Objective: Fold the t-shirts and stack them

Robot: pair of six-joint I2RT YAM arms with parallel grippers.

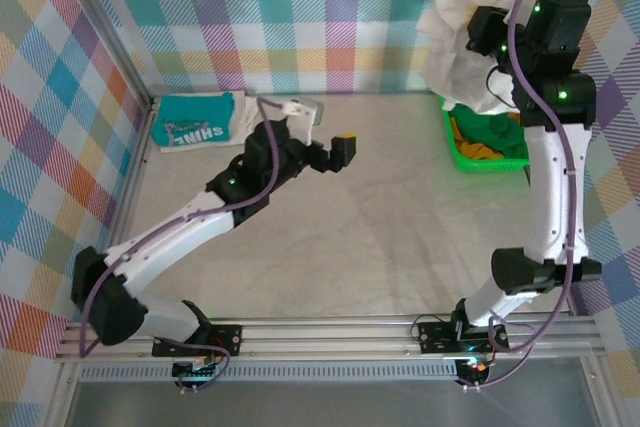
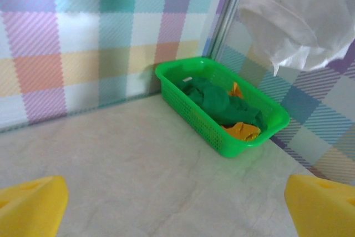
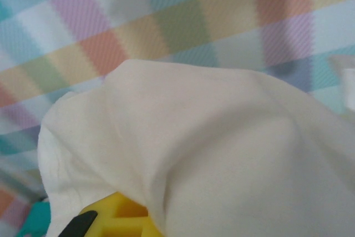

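Note:
A white t-shirt (image 1: 455, 32) hangs bunched in the air at the back right, above the green basket. My right gripper (image 1: 478, 35) is raised high and shut on it. In the right wrist view the white t-shirt (image 3: 222, 148) drapes over a yellow finger (image 3: 116, 217) and hides the rest of the jaws. A teal t-shirt (image 1: 195, 127) with white lettering lies folded at the back left of the table. My left gripper (image 1: 325, 127) hovers over the middle back of the table, open and holding nothing. From the left wrist, the left gripper (image 2: 176, 209) faces the basket, with the white t-shirt (image 2: 299, 15) hanging at upper right.
A green plastic basket (image 1: 487, 159) stands at the back right corner and holds green and orange cloth. In the left wrist view the basket (image 2: 222, 142) sits against the checked wall. Checked walls and metal posts close in the table on three sides.

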